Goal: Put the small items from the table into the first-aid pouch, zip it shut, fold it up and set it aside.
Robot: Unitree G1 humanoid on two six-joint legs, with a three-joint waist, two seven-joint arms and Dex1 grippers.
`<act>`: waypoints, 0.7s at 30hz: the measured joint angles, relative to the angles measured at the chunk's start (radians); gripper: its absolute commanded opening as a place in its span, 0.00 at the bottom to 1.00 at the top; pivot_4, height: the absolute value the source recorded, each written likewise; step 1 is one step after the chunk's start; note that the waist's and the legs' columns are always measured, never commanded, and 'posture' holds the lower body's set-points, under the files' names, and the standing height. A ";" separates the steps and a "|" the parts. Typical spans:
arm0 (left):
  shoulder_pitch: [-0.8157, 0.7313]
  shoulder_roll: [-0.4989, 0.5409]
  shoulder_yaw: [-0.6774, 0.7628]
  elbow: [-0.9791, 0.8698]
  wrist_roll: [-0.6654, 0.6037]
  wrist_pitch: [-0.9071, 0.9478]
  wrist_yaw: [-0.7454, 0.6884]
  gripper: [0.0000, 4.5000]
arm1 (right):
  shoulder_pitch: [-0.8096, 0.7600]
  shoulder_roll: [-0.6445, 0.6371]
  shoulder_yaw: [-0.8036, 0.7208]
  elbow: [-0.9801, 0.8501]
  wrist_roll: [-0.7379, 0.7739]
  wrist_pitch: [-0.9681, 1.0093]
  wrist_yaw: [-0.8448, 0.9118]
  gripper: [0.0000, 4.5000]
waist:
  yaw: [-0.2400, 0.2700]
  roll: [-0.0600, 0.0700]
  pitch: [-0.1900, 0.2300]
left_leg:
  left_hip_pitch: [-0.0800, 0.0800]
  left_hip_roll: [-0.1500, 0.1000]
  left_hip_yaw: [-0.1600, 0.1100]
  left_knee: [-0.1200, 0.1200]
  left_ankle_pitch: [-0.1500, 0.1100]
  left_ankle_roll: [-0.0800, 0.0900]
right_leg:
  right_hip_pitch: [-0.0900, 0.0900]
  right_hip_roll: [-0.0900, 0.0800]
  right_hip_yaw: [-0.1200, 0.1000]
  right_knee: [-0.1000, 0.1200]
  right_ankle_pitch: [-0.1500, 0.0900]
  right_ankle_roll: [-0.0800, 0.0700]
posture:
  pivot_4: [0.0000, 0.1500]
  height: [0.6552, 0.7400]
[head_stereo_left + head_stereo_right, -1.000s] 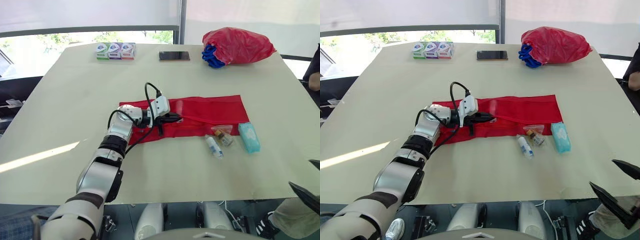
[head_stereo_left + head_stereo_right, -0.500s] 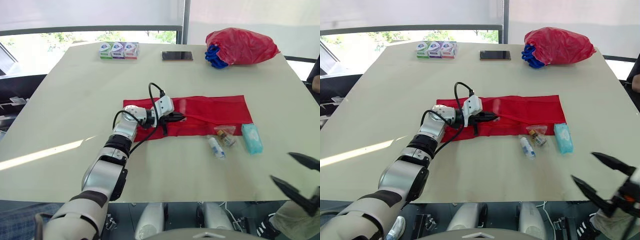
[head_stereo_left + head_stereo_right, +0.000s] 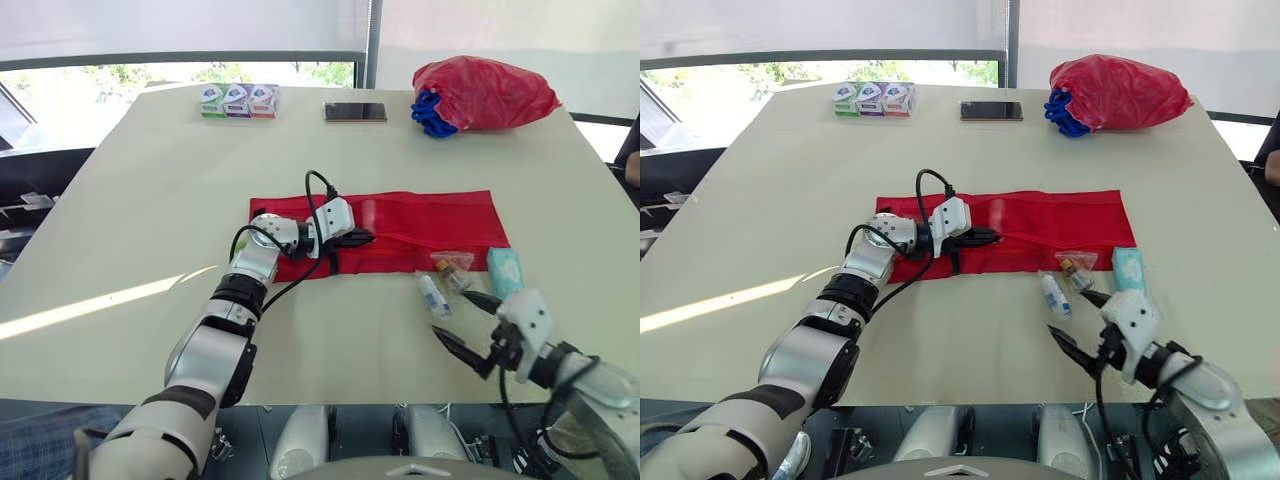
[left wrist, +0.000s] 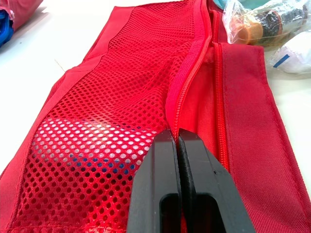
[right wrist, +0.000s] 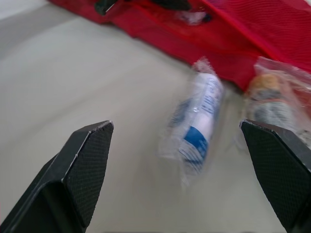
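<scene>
At the middle of the pale desk (image 3: 150, 190) lies the flat red mesh-fronted first-aid pouch (image 3: 430, 215), unfolded. The left gripper (image 3: 362, 239) has its fingers pinched tight on the zip edge. Along the pouch's near right edge lie a clear-wrapped white roll (image 3: 431, 296), a bagged small dark bottle (image 3: 452, 272) and a teal tissue pack (image 3: 503, 272). The right gripper (image 3: 452, 314) is near them, fingers wide.

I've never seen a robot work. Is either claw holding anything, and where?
The left gripper is shut on the red mesh fabric pouch at its zipper edge; the right gripper is open, holding nothing.
</scene>
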 measured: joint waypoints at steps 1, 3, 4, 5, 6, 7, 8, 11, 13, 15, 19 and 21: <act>0.005 -0.001 0.000 -0.009 -0.001 0.004 0.002 0.00 | -0.005 0.004 0.011 0.009 -0.004 0.013 -0.009 0.82 | 0.000 0.000 0.000 | 0.000 0.000 0.000 0.000 0.000 0.000 | 0.000 0.000 0.000 0.000 0.000 0.000 | 1.00 1.00; 0.016 -0.001 0.000 -0.031 -0.004 0.018 0.006 0.00 | -0.016 0.004 0.033 0.022 -0.022 0.033 -0.025 0.61 | -0.001 0.000 0.000 | 0.000 0.000 0.000 0.000 0.000 0.000 | 0.000 0.000 0.000 0.000 0.000 0.000 | 1.00 1.00; 0.018 -0.003 0.000 -0.039 -0.005 0.025 0.007 0.00 | -0.022 0.003 0.044 0.029 -0.034 0.036 -0.035 0.52 | -0.001 0.000 0.000 | 0.000 0.000 0.000 0.000 0.000 0.000 | 0.000 0.000 0.000 0.001 0.000 0.000 | 1.00 1.00; 0.025 -0.002 0.000 -0.054 -0.005 0.035 0.009 0.00 | -0.029 0.007 0.053 0.035 -0.047 0.036 -0.044 0.41 | -0.002 0.000 0.000 | 0.000 0.000 0.000 0.000 0.000 0.000 | 0.000 0.000 0.000 0.001 0.000 0.000 | 1.00 1.00; 0.033 -0.004 0.000 -0.069 -0.007 0.042 0.010 0.00 | -0.036 0.012 0.057 0.040 -0.056 0.035 -0.054 0.30 | -0.002 0.000 0.000 | 0.000 0.000 0.000 0.000 0.000 0.000 | 0.000 0.000 0.000 0.001 0.000 0.000 | 1.00 1.00; 0.040 -0.007 0.000 -0.079 -0.009 0.049 0.011 0.00 | -0.043 0.015 0.063 0.049 -0.065 0.034 -0.061 0.15 | -0.002 0.000 0.000 | 0.000 0.000 0.000 0.000 0.000 0.000 | 0.000 0.000 0.000 0.001 0.000 0.000 | 1.00 1.00; 0.053 -0.007 0.000 -0.100 -0.014 0.065 0.012 0.00 | -0.044 0.017 0.066 0.053 -0.072 0.032 -0.063 0.11 | -0.002 0.000 0.000 | 0.000 0.000 0.000 0.000 0.000 0.000 | 0.000 0.000 0.000 0.001 0.000 0.000 | 1.00 1.00; 0.065 -0.008 -0.001 -0.129 -0.016 0.084 0.020 0.00 | -0.044 0.017 0.074 0.057 -0.086 0.023 -0.066 0.01 | -0.002 0.000 0.000 | 0.000 0.000 0.000 0.000 0.000 0.000 | 0.000 0.000 0.000 0.001 0.000 0.000 | 1.00 1.00; 0.077 -0.009 -0.002 -0.152 -0.017 0.095 0.024 0.00 | -0.046 0.019 0.074 0.058 -0.090 0.016 -0.069 0.01 | -0.002 0.000 0.000 | 0.000 0.000 0.000 0.000 0.000 0.000 | 0.000 0.000 0.000 0.001 0.000 0.000 | 1.00 1.00; 0.086 -0.012 -0.002 -0.164 -0.017 0.108 0.028 0.00 | -0.053 0.025 0.074 0.058 -0.088 0.016 -0.070 0.01 | -0.002 0.000 0.000 | 0.000 0.000 0.000 0.000 0.000 0.000 | 0.000 0.000 0.000 0.001 0.000 0.000 | 1.00 1.00; 0.091 -0.012 -0.002 -0.183 -0.017 0.117 0.028 0.00 | -0.081 0.044 0.073 0.048 -0.053 0.039 -0.070 0.01 | -0.002 0.000 0.000 | 0.000 0.000 0.000 0.000 0.000 0.000 | 0.000 0.000 0.000 0.001 0.000 0.000 | 1.00 1.00; 0.092 -0.011 -0.002 -0.184 -0.017 0.118 0.027 0.00 | -0.115 0.045 0.073 0.038 -0.031 0.069 -0.070 0.01 | -0.003 0.000 0.000 | 0.000 0.000 0.000 0.000 0.000 0.000 | 0.000 0.000 0.000 0.001 0.000 0.000 | 1.00 1.00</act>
